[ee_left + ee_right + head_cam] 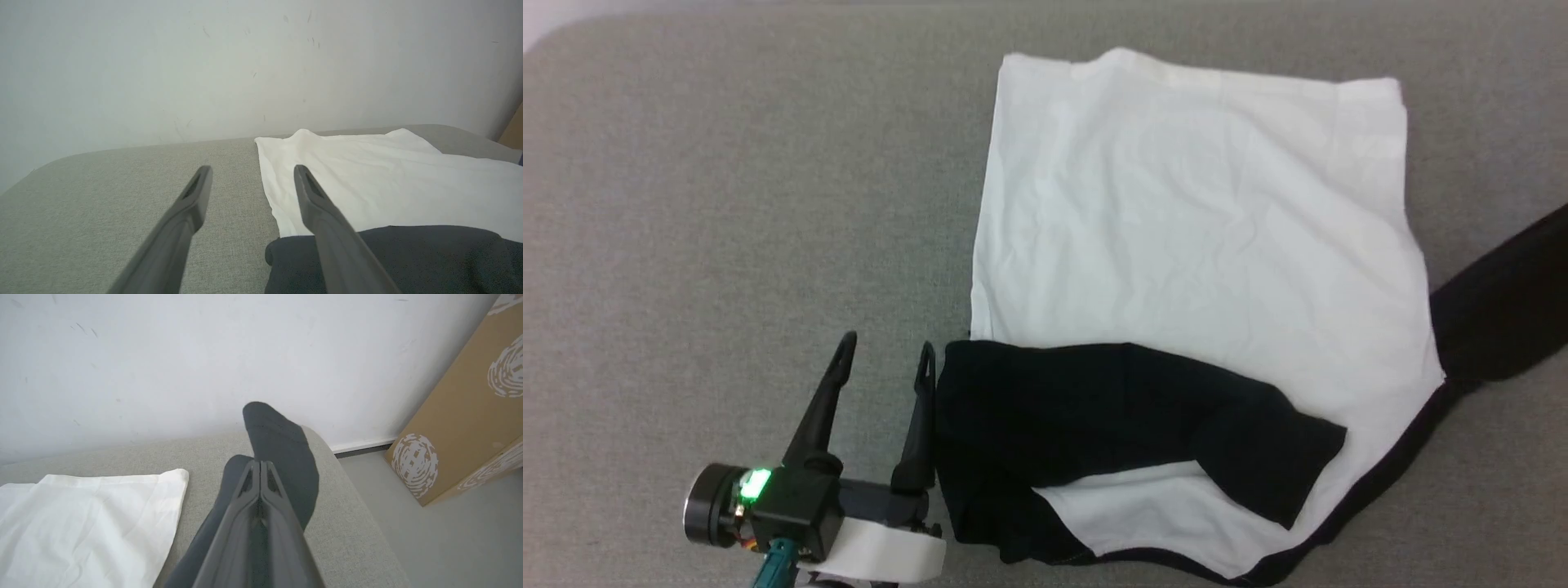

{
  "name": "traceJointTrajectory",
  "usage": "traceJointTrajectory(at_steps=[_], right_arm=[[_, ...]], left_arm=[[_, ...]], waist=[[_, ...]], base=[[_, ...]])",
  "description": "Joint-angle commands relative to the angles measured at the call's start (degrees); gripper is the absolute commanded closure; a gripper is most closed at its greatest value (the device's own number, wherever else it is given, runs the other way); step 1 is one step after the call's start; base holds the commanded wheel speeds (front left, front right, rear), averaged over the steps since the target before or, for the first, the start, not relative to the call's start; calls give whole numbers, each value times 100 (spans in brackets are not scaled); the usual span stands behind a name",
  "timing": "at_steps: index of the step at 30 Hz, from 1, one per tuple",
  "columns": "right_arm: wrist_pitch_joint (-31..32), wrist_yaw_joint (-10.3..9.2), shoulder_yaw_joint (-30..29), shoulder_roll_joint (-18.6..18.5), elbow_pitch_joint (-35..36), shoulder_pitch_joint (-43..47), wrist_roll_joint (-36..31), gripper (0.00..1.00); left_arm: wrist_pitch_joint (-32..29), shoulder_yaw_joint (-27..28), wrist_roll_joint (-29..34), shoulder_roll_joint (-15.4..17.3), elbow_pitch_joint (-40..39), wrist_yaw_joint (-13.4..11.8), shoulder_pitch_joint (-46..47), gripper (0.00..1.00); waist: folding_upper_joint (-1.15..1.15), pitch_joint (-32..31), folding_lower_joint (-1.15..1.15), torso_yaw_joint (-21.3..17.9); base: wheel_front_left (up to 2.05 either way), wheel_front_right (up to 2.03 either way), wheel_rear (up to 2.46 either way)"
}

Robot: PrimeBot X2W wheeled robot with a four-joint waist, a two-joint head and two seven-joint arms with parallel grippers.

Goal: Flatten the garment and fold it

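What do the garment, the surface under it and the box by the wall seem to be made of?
The garment: soft thin knit, probably cotton, matte; it wrinkles and drapes limply. The surface: grey woven upholstery cloth, matte; fine weave texture shows. The box: brown cardboard, matte, printed with white swirls.

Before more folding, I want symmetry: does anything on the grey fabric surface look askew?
Yes. The soft white T-shirt with black sleeves lies lopsided: one sleeve is folded across its white panel, the other sleeve sticks out sideways toward the edge of the grey surface.
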State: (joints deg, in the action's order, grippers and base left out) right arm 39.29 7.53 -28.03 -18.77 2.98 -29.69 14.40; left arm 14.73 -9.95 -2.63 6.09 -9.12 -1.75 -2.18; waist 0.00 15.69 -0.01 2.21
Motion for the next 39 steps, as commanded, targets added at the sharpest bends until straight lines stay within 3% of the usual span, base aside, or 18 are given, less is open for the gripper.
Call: traceJointTrajectory(at_steps=[1,12,21,29,39], right_arm=[[87,-4,61,-76,149,3,68,100],[869,-4,778,-270,1169,-310,340,100],[1280,-4,2275,278,1417,376,592,100],[1173,-4,3693,780,1213,1252,742,100],[344,-4,4562,1222,103,1506,713,100]], left_arm=[[27,26,-26,-13,13,-44,-74,0],[27,13,-73,-120,4,-133,-423,0],[27,2,-55,-156,42,-147,-591,0],[27,-37,-50,-179,54,-117,-595,0],[27,-71,-62,-208,129,-82,-602,0]], waist=[[0,-416,1,-19],[0,-926,1,210],[0,-1167,1,459],[0,-1201,1,641],[0,-1237,1,777]], base=[[0,0,0],[0,0,0],[0,0,0],[0,0,0],[0,0,0]])
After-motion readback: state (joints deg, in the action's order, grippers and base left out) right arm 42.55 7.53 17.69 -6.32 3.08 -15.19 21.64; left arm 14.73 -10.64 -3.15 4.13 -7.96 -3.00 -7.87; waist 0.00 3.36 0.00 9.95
